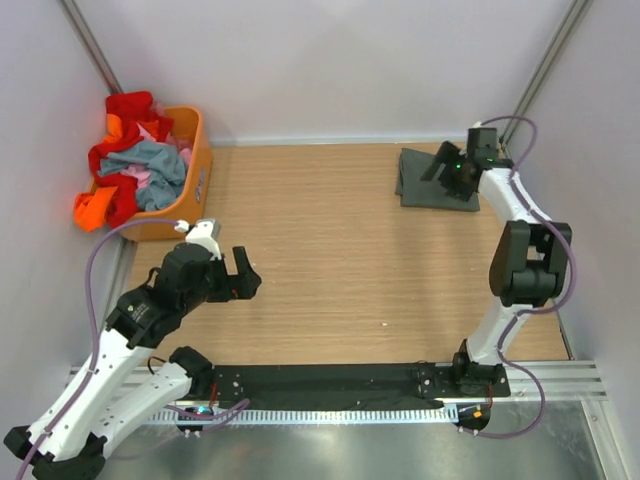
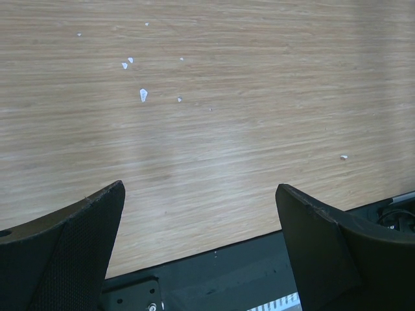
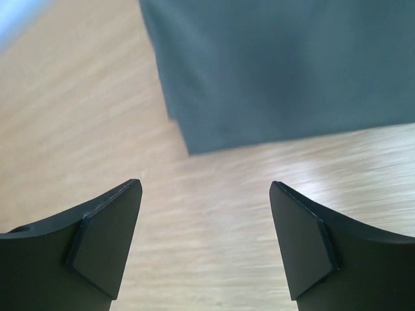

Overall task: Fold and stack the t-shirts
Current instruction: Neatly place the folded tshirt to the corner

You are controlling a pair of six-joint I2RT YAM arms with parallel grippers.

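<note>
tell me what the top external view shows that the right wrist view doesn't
Only top external: the rigid orange plastic basket heaped with crumpled red, orange, pink and blue-grey cloth t-shirts, and the open left hand. Only right wrist: the right hand close up, its fingers spread with nothing between them. Both: the folded dark grey cloth t-shirt on the light wooden table.

White left arm (image 1: 100,365) and white right arm (image 1: 510,195), black at the joints; purple cables (image 1: 90,285) trail off them; black wedge fingers (image 2: 71,253).
</note>
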